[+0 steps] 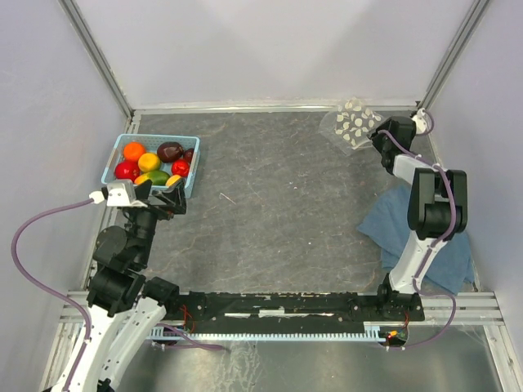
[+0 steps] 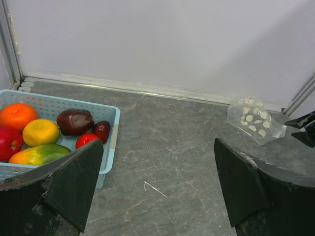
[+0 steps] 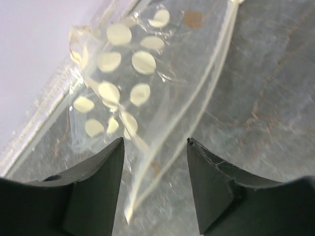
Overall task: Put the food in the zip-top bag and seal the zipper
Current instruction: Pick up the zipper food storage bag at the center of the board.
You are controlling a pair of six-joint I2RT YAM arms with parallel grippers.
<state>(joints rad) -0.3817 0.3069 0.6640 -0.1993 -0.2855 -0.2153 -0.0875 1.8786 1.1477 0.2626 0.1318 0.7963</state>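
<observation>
The clear zip-top bag [image 1: 351, 124] with white spots lies at the far right of the table. It also shows in the left wrist view [image 2: 254, 121] and close up in the right wrist view [image 3: 128, 83]. Its pale zipper [image 3: 197, 105] runs between my right gripper's fingers. My right gripper [image 3: 155, 147] is open just over the bag's mouth edge, holding nothing. The food [image 1: 151, 161] sits in a light-blue basket [image 1: 193, 171] at the far left: orange, red, yellow, green and dark purple pieces [image 2: 75, 121]. My left gripper [image 2: 157, 169] is open and empty beside the basket.
A blue cloth [image 1: 380, 224] lies at the right, partly under the right arm. White walls with metal rails close in the back and sides. The right arm's gripper [image 2: 305, 129] shows at the right edge of the left wrist view.
</observation>
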